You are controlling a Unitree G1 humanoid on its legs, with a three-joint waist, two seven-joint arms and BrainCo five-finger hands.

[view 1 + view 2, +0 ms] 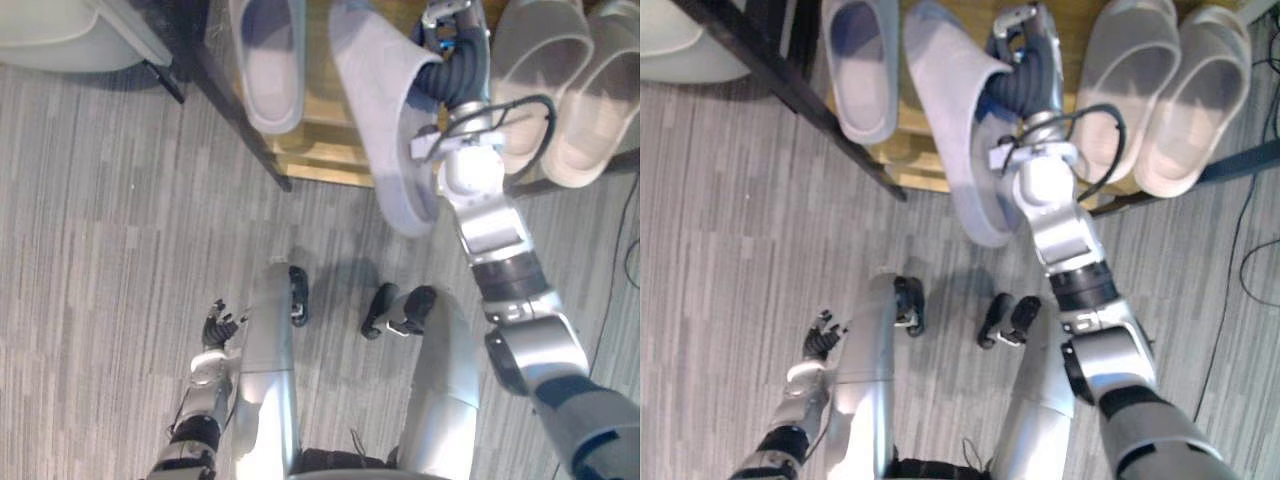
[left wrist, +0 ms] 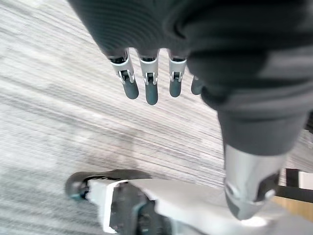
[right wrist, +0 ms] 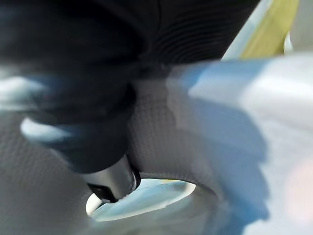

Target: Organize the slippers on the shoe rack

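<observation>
Streaked carpet point(image 1: 120, 200), right hand point(image 1: 1028, 40) gripping (textured) slipper point(image 1: 380, 120)

The tilted slipper point(image 1: 385, 120) is pale lilac-grey, the same as the second slipper point(image 1: 268, 60). The remaining pair of slippers point(image 1: 540, 60) is beige. The shoe rack point(image 1: 320, 155) has a light wooden shelf and a black frame. The floor point(image 1: 100, 250) is grey with fine streaks.

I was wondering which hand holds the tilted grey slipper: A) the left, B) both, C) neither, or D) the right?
D: the right hand grips the tilted grey slipper by its upper at the shoe rack, while the left hand hangs open above the floor.
</observation>
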